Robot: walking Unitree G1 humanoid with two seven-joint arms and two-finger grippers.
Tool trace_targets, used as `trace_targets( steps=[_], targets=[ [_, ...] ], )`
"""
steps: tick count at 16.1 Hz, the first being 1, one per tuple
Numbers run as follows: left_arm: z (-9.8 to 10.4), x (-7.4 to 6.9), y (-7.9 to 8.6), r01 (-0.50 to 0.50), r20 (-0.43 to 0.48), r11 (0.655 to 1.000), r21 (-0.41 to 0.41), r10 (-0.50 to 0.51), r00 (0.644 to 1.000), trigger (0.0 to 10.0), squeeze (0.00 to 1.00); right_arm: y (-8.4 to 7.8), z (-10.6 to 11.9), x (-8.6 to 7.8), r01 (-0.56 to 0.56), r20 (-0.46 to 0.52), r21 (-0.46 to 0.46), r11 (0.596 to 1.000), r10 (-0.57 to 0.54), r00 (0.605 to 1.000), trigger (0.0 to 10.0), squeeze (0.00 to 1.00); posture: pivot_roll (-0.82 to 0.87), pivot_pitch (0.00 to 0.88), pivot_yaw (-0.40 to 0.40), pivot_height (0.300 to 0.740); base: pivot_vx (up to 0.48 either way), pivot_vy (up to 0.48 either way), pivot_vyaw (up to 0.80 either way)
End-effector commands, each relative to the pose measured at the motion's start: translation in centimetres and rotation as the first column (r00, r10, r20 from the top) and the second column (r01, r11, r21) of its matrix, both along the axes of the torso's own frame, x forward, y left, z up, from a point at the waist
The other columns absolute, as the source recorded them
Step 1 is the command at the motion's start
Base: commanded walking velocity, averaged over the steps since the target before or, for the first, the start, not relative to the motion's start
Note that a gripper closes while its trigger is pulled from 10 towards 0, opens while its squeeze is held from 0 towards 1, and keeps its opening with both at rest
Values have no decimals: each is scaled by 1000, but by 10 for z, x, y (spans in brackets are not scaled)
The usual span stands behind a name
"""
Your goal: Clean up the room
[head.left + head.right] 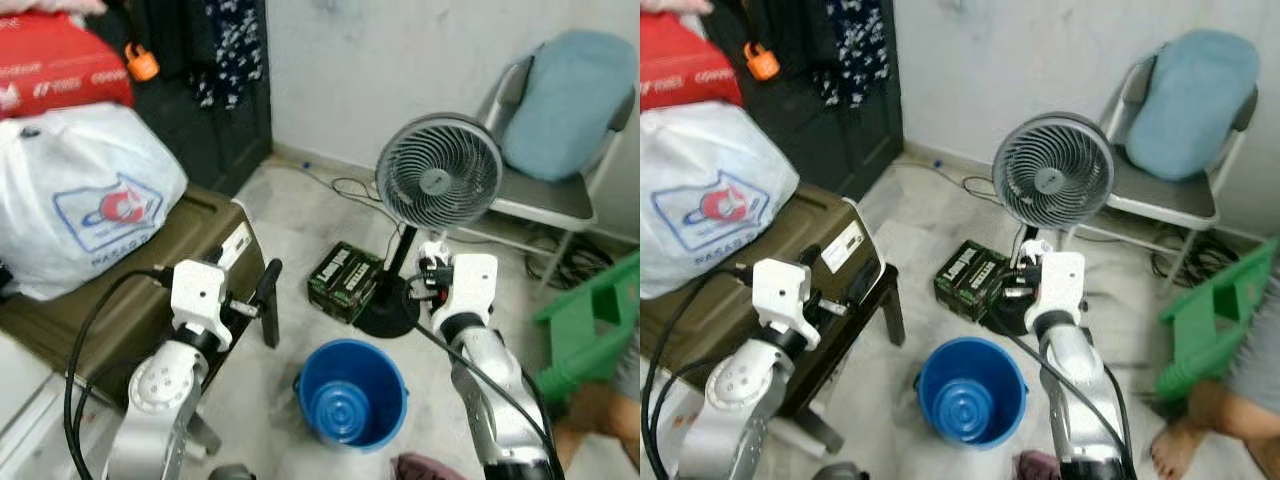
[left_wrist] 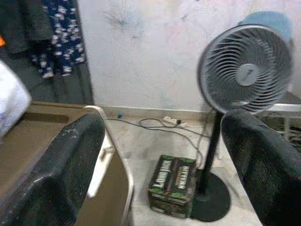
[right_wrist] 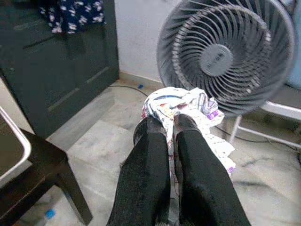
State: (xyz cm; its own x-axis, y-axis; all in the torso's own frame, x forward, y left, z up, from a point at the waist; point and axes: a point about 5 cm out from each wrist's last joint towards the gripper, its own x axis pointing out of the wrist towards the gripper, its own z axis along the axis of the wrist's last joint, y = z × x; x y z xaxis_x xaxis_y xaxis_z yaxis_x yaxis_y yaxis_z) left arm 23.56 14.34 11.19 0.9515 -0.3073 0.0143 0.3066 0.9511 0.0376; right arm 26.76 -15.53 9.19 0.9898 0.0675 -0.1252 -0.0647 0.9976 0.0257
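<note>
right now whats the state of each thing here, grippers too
right gripper: shut on a crumpled wrapper
left gripper: open, holding nothing
blue bucket: upright on the floor, empty
fan: standing upright
green box: closed, on the floor by the fan base
white bag: resting on the olive case

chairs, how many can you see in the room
1: a folding chair with a blue cushion stands by the wall behind the fan. Others may be out of view.

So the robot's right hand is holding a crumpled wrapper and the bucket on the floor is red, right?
Not quite. The bucket is blue, as the left eye view shows. The rest holds: the right gripper is pinching a crumpled wrapper, seen in the right wrist view.
</note>
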Motion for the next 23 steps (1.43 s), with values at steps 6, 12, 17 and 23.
trace_targets(
  steps=[6,12,17,23],
  targets=[
    [-3,1,0,-4,-14,1000,2,4,1000,10000,0,4,5,2,-16,27,-2,1000,16,1000,10000,0,-14,0,-42,740,283,0,0],
    [-4,0,-1,-3,-22,1000,10,3,1000,10000,0,5,1,5,-12,-8,2,1000,12,1000,10000,0,1,0,-49,740,0,0,0],
    [-7,-4,-2,245,-46,961,131,-241,969,10000,0,-10,-32,13,63,-246,-131,989,-94,965,10000,0,14,0,-55,740,0,0,0],
    [-1,-15,-9,320,-31,926,200,-320,947,10000,0,-6,-50,29,91,-341,-197,976,-156,927,10000,0,34,55,-14,740,0,0,0]
  ],
)
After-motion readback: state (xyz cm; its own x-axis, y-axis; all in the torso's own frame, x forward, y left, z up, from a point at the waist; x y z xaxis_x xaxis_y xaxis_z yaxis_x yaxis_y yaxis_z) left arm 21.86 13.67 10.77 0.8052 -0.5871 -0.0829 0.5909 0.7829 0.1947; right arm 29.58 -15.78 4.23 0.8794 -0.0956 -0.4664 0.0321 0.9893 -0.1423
